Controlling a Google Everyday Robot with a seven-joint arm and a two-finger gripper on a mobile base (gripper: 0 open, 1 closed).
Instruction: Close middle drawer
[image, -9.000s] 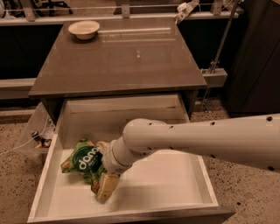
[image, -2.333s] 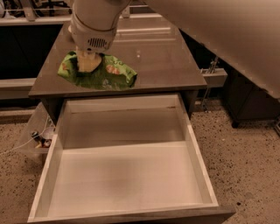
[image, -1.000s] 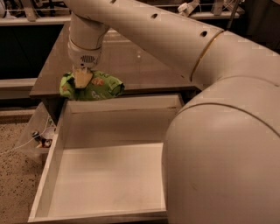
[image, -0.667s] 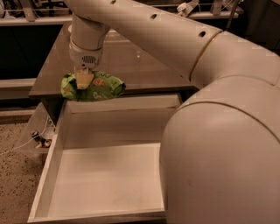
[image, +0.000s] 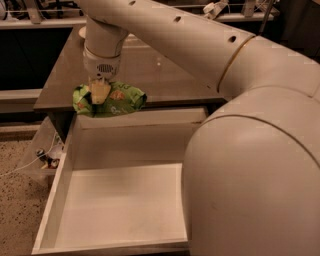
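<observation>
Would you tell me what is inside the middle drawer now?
The visible part of the middle drawer shows only bare off-white floor and walls. Its right side is covered by the robot arm. The gripper is at the green bag at the cabinet top's front edge.

One drawer (image: 120, 200), pulled open beneath one cabinet top (image: 60, 85). One green snack bag (image: 122, 100), held at the front edge of that top. One gripper (image: 99, 92), right over the bag and pinched onto it. One pale arm (image: 200, 45), filling the right side.
</observation>
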